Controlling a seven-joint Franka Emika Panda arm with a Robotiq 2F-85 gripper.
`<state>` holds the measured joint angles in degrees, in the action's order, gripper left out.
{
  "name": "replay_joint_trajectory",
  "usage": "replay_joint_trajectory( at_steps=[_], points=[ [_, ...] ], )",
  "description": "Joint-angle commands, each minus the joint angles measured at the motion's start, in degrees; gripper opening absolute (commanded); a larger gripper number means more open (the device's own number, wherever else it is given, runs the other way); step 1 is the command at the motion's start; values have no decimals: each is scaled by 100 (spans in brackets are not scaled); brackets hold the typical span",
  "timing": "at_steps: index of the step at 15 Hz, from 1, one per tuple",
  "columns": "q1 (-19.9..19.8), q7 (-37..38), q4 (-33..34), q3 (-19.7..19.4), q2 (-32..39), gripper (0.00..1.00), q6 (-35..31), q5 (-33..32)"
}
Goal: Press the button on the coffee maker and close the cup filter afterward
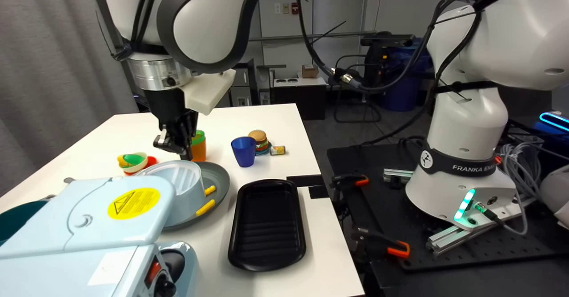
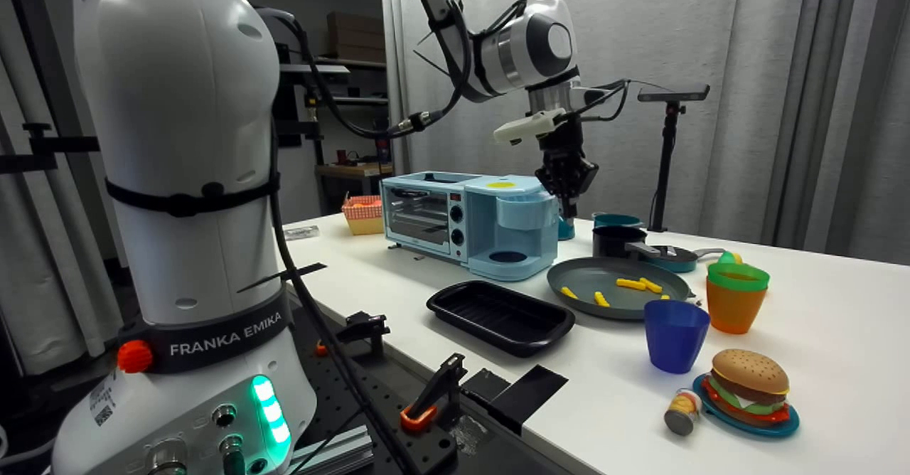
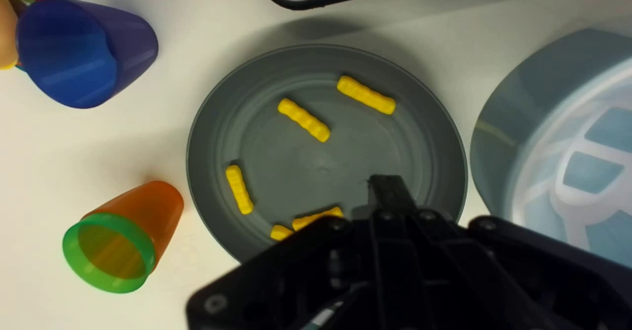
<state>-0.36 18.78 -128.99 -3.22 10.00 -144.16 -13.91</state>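
The coffee maker [image 1: 66,266] is a large pale blue appliance with a yellow patch on its rounded top; it also shows in an exterior view [image 2: 475,222]. Its red switch [image 1: 153,272] and black knobs face front. The cup filter [image 1: 189,199] is a round pale blue basket swung out from under that top, its ribbed inside showing. It is at the right of the wrist view [image 3: 498,122]. My gripper [image 3: 390,186] is shut and empty, pointing down above the grey plate beside the filter. In both exterior views it hangs past the filter's outer side [image 1: 186,154] [image 2: 569,212].
The grey plate [image 3: 345,157] holds several yellow sticks. A black ribbed tray [image 1: 266,221] lies in front of it. A blue cup [image 2: 675,336], an orange cup with a green one [image 2: 736,304], a burger [image 2: 750,382] and a small can [image 2: 682,411] stand nearby. Dark pots [image 2: 618,240] are behind.
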Motion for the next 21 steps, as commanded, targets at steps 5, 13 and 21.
replay_joint_trajectory(
  at_steps=[5,13,21],
  points=[
    [173,342,143,-83,171,0,-100,-112],
    [475,81,157,205,289,0,-146,25],
    [537,-190,126,314,235,0,-179,115]
  ],
)
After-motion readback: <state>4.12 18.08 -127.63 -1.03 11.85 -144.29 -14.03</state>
